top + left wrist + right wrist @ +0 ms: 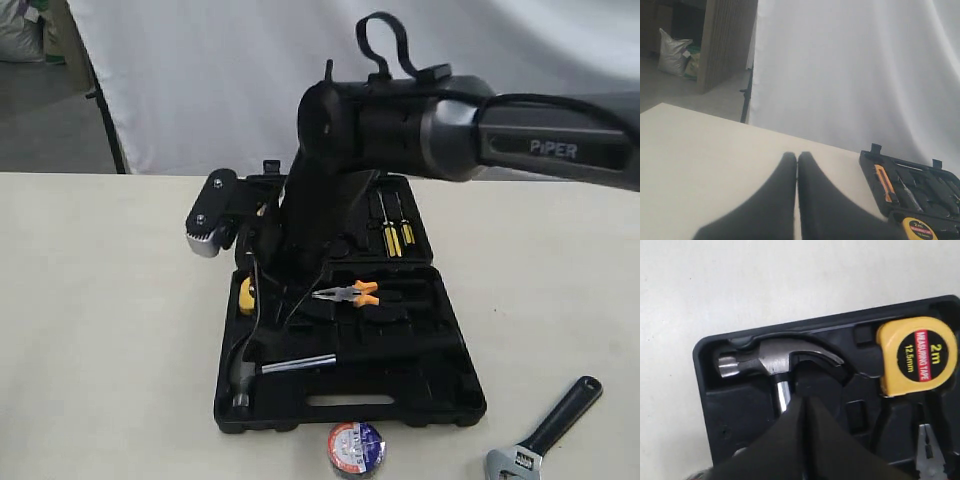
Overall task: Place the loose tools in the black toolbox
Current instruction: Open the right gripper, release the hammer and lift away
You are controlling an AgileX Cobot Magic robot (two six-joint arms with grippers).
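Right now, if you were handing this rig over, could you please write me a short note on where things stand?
Left gripper: shut, empty, over the table.
Right gripper: shut on nothing, tips in the air well above the hammer.
Done: hammer lies in its recess in the black toolbox.
Left to do: tape roll on the table in front of the toolbox; adjustable wrench on the table to its right.

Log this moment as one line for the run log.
hammer in toolbox | right fingers shut well above it | left fingers shut | tape roll, wrench on table outside toolbox
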